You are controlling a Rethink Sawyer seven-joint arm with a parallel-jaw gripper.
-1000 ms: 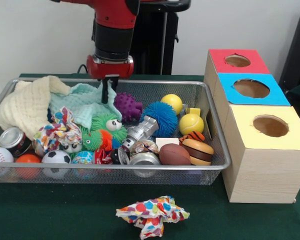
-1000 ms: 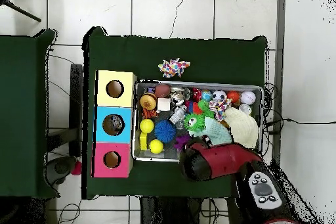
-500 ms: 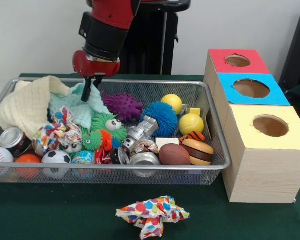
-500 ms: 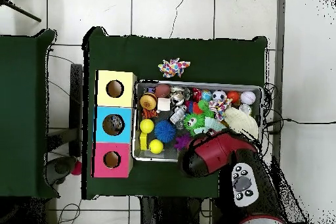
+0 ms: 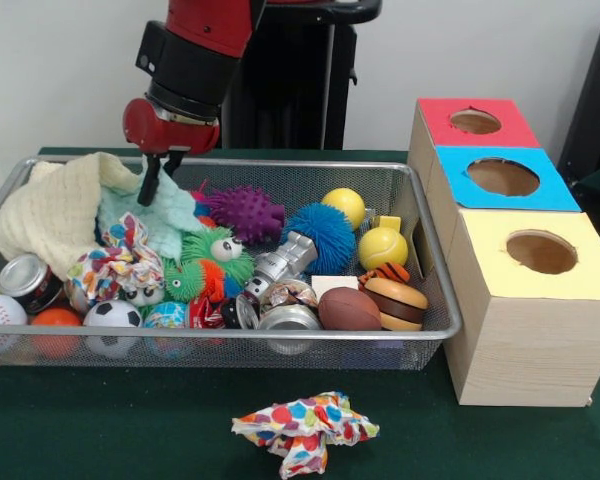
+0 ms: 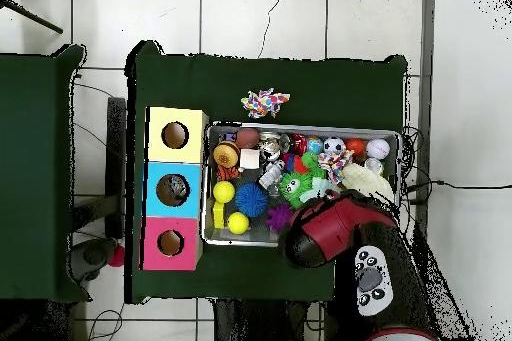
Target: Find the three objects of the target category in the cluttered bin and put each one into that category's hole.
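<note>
Bin left of three-hole box on bench; cloth scrap before bin.

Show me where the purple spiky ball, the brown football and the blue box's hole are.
purple spiky ball [image 5: 244, 213], front view, on the middle of its spiky body.
brown football [image 5: 348, 309], front view, on its upper side.
blue box's hole [image 5: 502, 177], front view, inside the round opening in the blue top.
</note>
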